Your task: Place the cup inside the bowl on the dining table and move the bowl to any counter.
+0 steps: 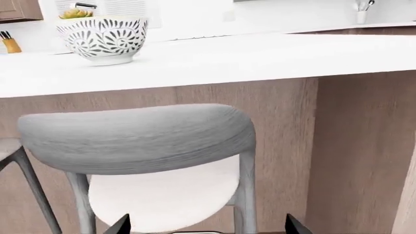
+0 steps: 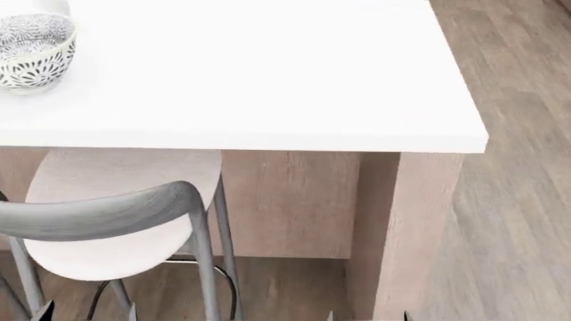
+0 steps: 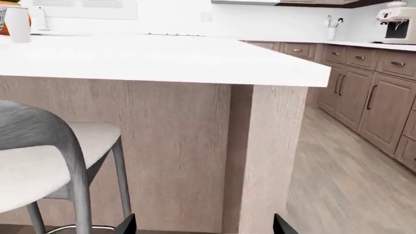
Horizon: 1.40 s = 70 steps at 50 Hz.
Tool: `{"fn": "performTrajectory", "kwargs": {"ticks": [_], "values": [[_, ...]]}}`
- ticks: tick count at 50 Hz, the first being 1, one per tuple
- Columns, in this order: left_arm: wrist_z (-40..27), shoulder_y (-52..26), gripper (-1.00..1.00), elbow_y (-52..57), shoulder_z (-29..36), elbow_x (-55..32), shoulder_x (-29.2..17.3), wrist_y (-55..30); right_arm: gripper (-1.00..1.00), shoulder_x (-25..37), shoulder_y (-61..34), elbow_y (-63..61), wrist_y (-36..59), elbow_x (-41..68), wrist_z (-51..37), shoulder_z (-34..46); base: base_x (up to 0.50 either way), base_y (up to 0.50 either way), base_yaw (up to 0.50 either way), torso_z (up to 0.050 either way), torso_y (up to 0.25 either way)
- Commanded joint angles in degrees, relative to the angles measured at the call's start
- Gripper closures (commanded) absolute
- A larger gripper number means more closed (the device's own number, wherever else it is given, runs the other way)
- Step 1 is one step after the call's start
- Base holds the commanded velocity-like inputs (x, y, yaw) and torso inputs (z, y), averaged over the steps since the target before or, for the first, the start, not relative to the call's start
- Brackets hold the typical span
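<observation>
The bowl (image 1: 104, 39), black-and-white floral, stands on the white dining table (image 1: 260, 58), and in the head view the bowl (image 2: 34, 50) is at the table's far left. The white cup (image 3: 16, 22) stands upright at the far end of the table (image 3: 162, 56), with something orange behind it. Both grippers hang low, below the table top and apart from both things. My left gripper (image 1: 208, 226) is open and faces a chair back. My right gripper (image 3: 204, 225) is open and faces the table's wooden side panel. Only the fingertips show.
A grey-backed chair (image 2: 116, 214) with a pale seat stands tucked under the table's near edge, between my left arm and the bowl. A counter (image 3: 364, 45) over brown cabinets runs along the right, carrying a coffee machine (image 3: 396, 19). Wooden floor (image 2: 517, 200) lies to the table's right.
</observation>
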State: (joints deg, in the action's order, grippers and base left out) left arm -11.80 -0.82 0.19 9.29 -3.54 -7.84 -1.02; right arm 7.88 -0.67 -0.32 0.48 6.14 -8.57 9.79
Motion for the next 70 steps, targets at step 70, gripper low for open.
{"fn": "performTrajectory", "kwargs": {"ticks": [70], "values": [[-0.7,0.7,-1.0,2.3,0.6,-7.0,-2.4,3.7,-1.0,2.1,-0.5,0.7,-1.0,3.0,-2.7,2.8,0.0,0.32,0.0,0.003,0.0]]}}
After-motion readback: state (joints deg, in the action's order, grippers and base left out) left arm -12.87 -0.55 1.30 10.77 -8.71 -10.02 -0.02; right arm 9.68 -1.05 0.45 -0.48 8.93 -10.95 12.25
